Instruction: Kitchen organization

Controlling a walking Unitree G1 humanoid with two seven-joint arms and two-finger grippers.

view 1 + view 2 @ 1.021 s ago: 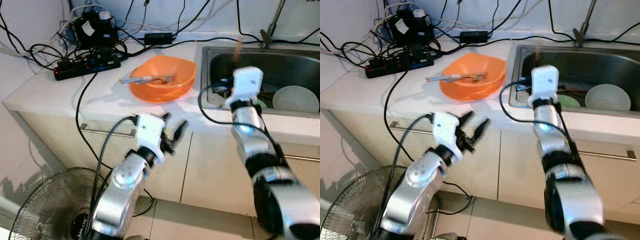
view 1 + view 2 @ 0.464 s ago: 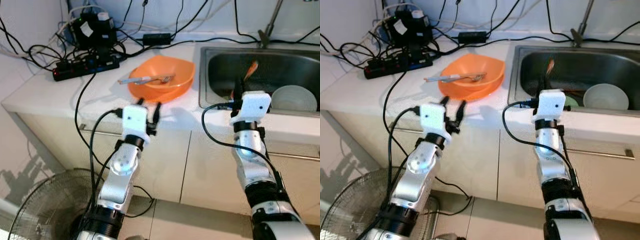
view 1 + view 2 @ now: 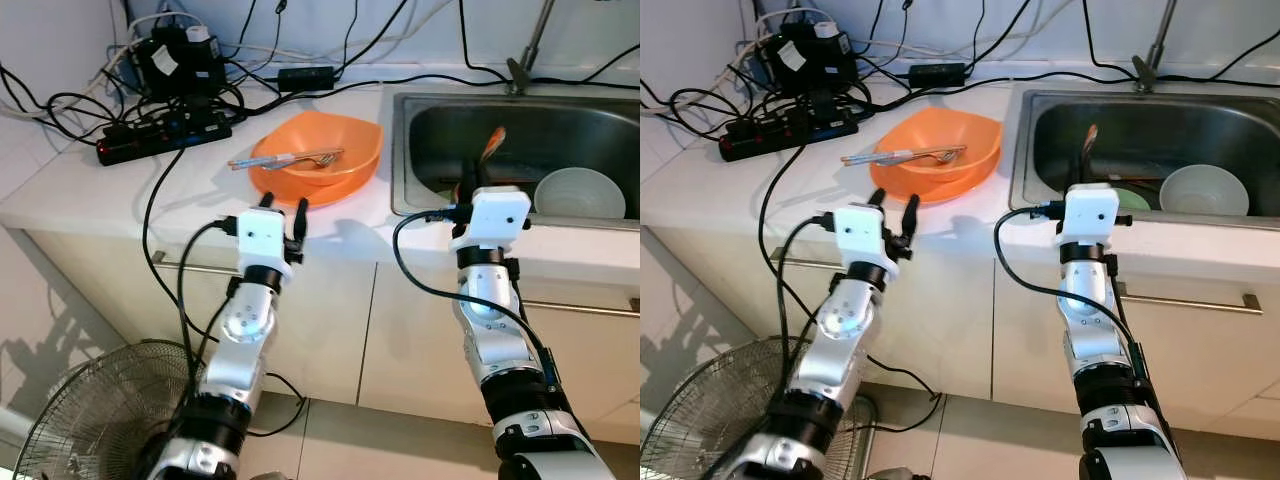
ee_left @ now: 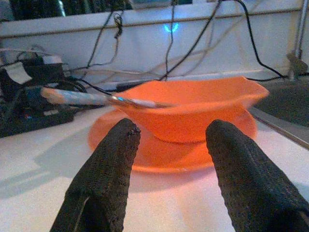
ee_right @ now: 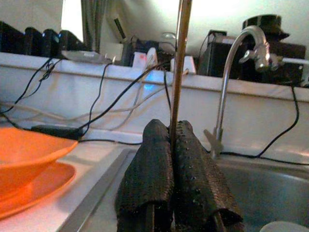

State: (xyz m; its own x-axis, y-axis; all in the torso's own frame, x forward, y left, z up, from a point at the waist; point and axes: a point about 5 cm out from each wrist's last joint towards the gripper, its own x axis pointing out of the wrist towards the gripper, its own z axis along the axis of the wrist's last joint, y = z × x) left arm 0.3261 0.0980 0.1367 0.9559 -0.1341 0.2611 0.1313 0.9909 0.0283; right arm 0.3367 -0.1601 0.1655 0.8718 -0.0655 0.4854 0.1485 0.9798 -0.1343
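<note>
Right wrist view shows the right claw (image 5: 172, 159) clamped on a thin orange-tipped utensil (image 3: 492, 145), now lifted back from the sink (image 3: 440, 120) toward its front rim. At ten o'clock from it, the left claw (image 3: 290, 215) has shifted, fingers apart, facing the orange bowl (image 3: 335, 170) and fork (image 3: 290, 158) on the desk (image 3: 100, 190), probably its next pick.

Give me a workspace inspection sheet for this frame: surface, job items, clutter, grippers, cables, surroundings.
Surface: white counter with steel sink set in.
Job's things: orange bowl on an orange plate, fork across its rim; white bowl in the sink.
Clutter: power strip and adapters at the counter's back.
Grippers: left gripper open, facing the orange bowl, not touching; right gripper shut on a thin utensil held upright at the sink edge.
Cables: black tangle on the counter; one hangs over the front.
Surroundings: faucet, cabinets, floor fan.
</note>
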